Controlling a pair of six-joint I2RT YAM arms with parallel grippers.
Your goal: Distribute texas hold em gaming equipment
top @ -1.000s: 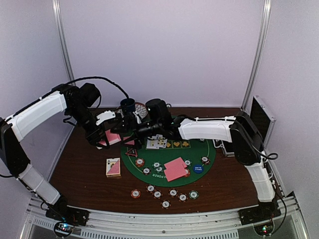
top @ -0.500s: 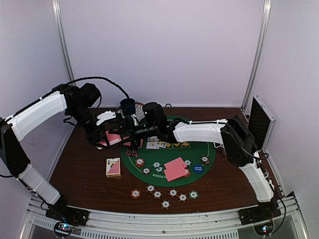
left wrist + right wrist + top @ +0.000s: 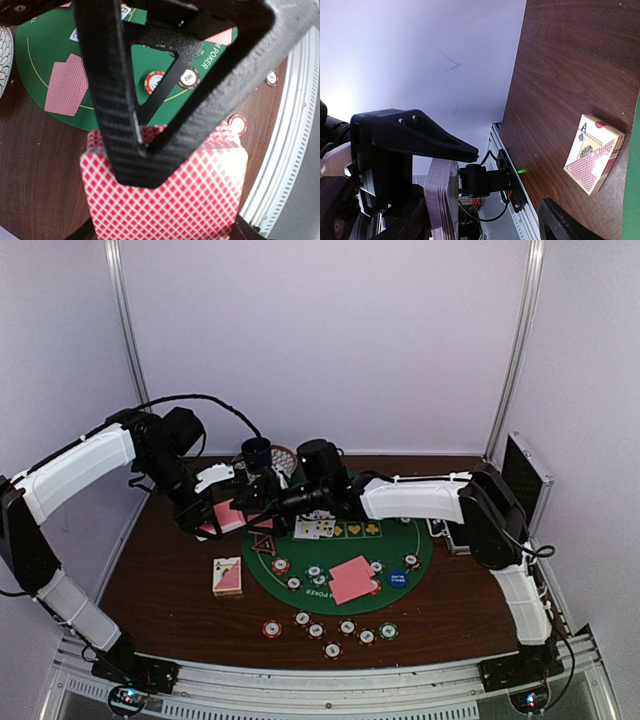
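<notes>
**Deck clamped on the left, right fingers spread beside it**

Well to the near side of both pairs of fingers, by the front edge of the table: a loose row of striped poker chips. A little farther in, near-side of the left fingers: a boxed pack lying flat on the wood. On the green mat, nearer than the right fingers: more chips, a small pile of pink-backed cards, a blue disc, the triangle marker and some face-up cards. Clamped in the left gripper, above the table: a pink-backed deck. Right beside it, the right gripper, fingers apart, the deck's edge between them and close to one finger; touching or not, cannot tell. Just beyond the fingers: a blue cup on a saucer. Far off to the right of the fingers: a black case.
</notes>
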